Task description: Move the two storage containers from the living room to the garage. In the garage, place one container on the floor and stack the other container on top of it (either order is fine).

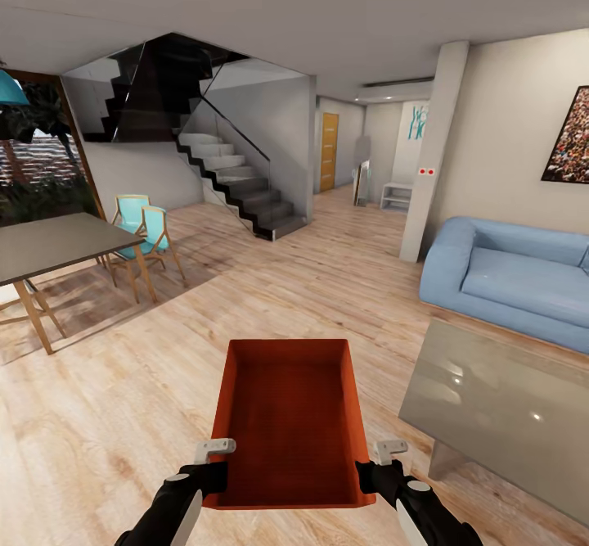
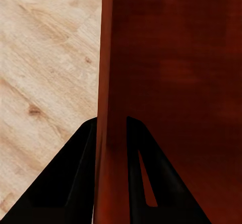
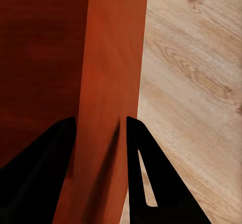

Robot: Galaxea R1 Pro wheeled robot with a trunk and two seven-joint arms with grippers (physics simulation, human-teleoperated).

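I hold a red-orange storage container (image 1: pixel 290 415) level above the living room's light wood flooring (image 1: pixel 164 366), its open top facing up and nothing inside. My left gripper (image 1: pixel 214 474) is shut on its left wall near the close corner, and my right gripper (image 1: pixel 370 474) is shut on its right wall. In the left wrist view the black fingers (image 2: pixel 75 173) straddle the container wall (image 2: pixel 113 58). In the right wrist view the fingers (image 3: pixel 146 168) pinch the other wall (image 3: pixel 108 58). The garage and its floor are out of view.
A grey low table (image 1: pixel 499 407) stands close at the right, with a blue sofa (image 1: pixel 515 276) behind it. A dining table (image 1: pixel 57 243) and turquoise chairs (image 1: pixel 143 231) are at the left. Ahead are a staircase (image 1: pixel 237 178), a pillar (image 1: pixel 433 153) and a hallway with an orange-brown door (image 1: pixel 329 151).
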